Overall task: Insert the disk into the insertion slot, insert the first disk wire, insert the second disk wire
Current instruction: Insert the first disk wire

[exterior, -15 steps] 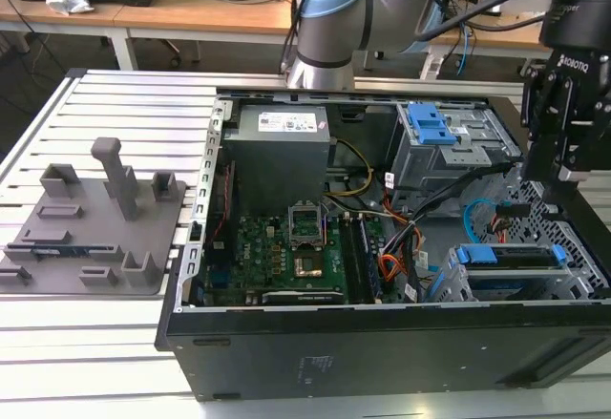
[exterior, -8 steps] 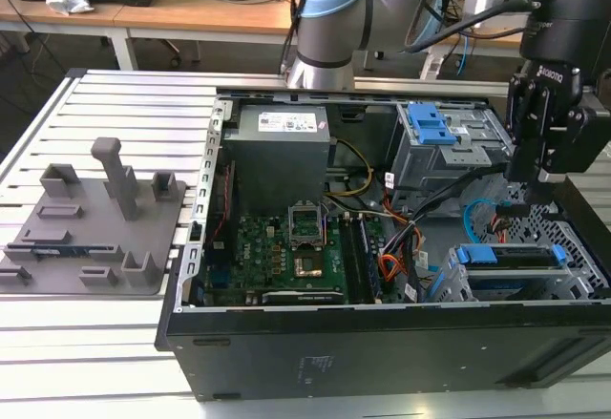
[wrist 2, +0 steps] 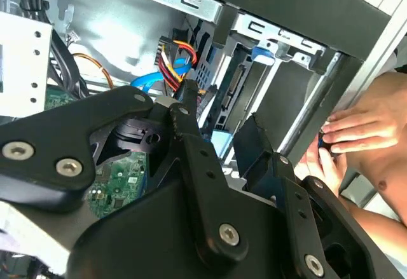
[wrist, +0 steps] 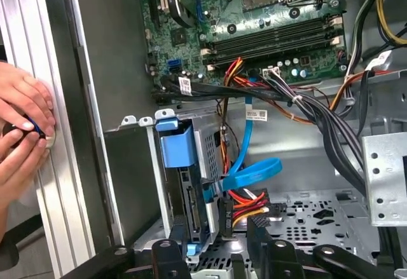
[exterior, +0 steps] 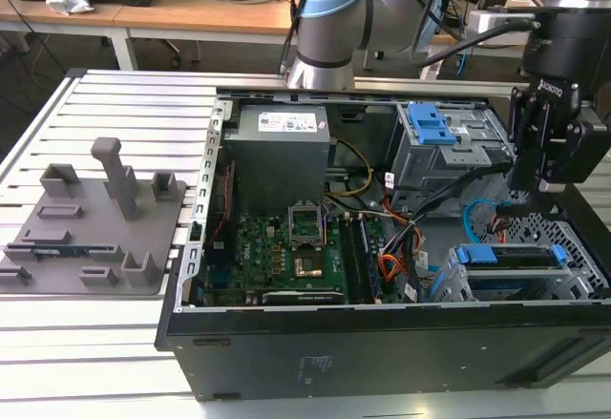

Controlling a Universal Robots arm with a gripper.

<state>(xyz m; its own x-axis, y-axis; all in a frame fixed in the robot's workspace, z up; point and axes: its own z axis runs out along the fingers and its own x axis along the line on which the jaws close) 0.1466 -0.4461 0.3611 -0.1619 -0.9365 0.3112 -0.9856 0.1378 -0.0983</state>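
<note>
Tool (exterior: 523,199) of mine hangs open above the perforated floor beside the blue-framed disk (exterior: 506,255), seated in the insertion slot (exterior: 573,238). A blue cable (wrist: 251,171) and red-yellow wires (wrist: 248,199) crowd it; a person's hands (wrist: 22,126) are beside the case (exterior: 382,343).

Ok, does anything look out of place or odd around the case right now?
Yes: a person's hands rest on the slatted table right beside the computer case, in both wrist views, pinching a small dark thing. Odd with the gripper hanging over it. The disk sits straight in the insertion slot.
</note>
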